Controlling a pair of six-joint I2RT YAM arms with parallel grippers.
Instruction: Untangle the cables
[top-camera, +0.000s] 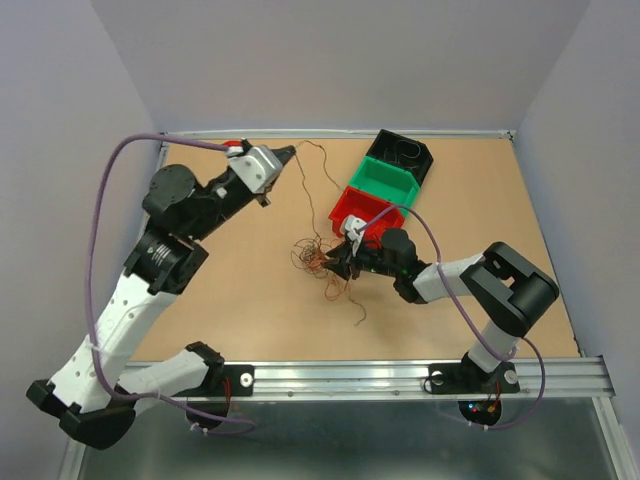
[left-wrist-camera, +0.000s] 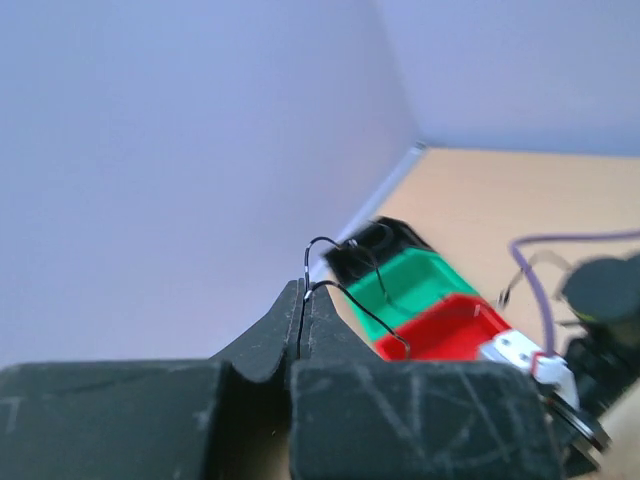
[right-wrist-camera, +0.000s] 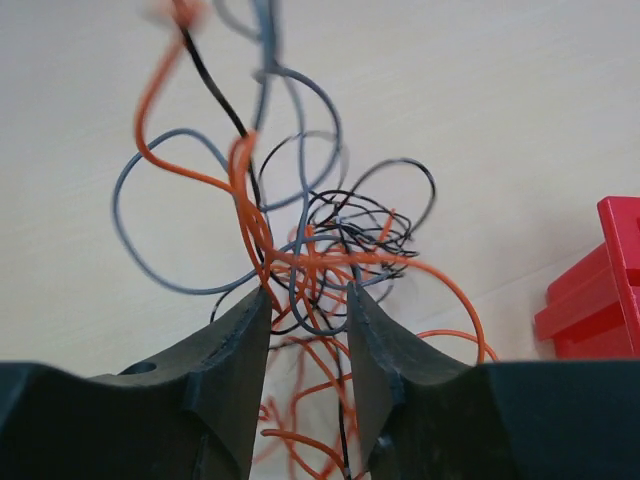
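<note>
Cables (top-camera: 314, 255) are piled in a curly heap near the middle of the worktop (top-camera: 240, 290), just beside a red bin (top-camera: 352, 205). One dark cable (left-wrist-camera: 305, 265) is pinched at the tip of the left tool (left-wrist-camera: 302, 300), which is shut tight near the far edge. The right tool (right-wrist-camera: 308, 295) is held about half open at the heap. Orange and grey loops are seen between its jaws, but nothing is squeezed there.
</note>
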